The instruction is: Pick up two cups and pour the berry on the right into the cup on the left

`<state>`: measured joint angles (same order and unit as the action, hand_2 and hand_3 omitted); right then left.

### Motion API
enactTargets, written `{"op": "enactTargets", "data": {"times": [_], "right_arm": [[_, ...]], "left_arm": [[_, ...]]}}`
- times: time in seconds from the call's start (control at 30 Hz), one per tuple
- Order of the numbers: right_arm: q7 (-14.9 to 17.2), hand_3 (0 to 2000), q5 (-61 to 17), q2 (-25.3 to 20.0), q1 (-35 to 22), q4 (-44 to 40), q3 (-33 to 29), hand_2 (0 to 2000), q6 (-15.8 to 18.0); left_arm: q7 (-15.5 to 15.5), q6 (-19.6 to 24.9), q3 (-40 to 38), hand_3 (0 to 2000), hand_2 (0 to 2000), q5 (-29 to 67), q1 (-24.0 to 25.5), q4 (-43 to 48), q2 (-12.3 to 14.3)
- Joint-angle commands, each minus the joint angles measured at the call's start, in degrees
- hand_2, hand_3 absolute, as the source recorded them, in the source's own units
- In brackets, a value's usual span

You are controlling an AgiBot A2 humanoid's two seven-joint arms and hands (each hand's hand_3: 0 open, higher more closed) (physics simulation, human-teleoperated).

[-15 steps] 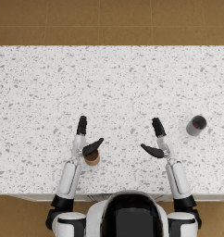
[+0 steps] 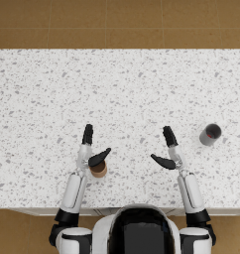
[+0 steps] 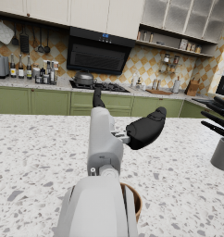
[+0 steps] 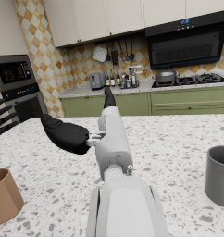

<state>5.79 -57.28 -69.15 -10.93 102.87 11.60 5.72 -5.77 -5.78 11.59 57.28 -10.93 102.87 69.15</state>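
The big speckled table (image 2: 120, 89) held two cups. Both hands were spread apart and held nothing. The left hand (image 2: 90, 149) hung right over the brown cup (image 2: 98, 169). The right hand (image 2: 167, 150) was away from the gray cup (image 2: 210, 134), which had a red berry (image 2: 210, 135) inside.

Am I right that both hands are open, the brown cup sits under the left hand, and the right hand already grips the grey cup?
Not quite. The right hand grips nothing: the head view shows it open and apart from the grey cup, which stands alone on the counter. The rest holds: the left hand is open, with the brown cup under it.
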Motion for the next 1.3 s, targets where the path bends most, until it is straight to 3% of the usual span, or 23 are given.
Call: {"op": "enactTargets", "data": {"times": [0.03, 0.23, 0.53, 0.7, 0.83, 0.97, 1.3], "right_arm": [[-1.6, 0, 0.0, -0.1, 0.0, -0.3, 1.0, 0, -1.6], [-5.2, 0, 0.0, -1.2, 0.0, -0.8, -7.3, 0, -5.2], [-5.8, 0, -15.6, -2.1, 2.4, 0.8, -21.2, 0, -5.7], [-5.8, 0, -18.3, -3.1, 4.1, 0.9, -29.2, 0, -5.7], [-5.8, 0, -18.7, -3.6, 4.6, -2.0, -33.8, 0, -5.7], [-5.8, 0, -18.8, -4.1, 5.0, -5.8, -34.3, 0, -5.7], [-5.8, 0, -18.9, -4.1, 3.1, -17.0, -33.4, 0, -5.7]], "left_arm": [[1.6, 1.6, 1.0, 0, 0, 0.0, -0.1, -0.7, 0.2], [5.2, 5.2, -6.1, 0, 0, 0.0, 4.0, 0.5, -0.3], [5.7, 5.8, -10.0, 0, 0, 15.6, 11.0, 4.0, -0.8], [5.8, 5.8, -10.6, 0, 0, 18.3, 18.8, 8.6, -2.1], [5.8, 5.8, -7.7, 0, 0, 18.8, 21.3, 8.1, -2.5], [5.8, 5.8, -6.8, 0, 0, 18.9, 23.7, 7.8, -2.9], [5.8, 5.8, -4.4, 0, 0, 18.9, 24.0, 3.0, -1.9]]}}
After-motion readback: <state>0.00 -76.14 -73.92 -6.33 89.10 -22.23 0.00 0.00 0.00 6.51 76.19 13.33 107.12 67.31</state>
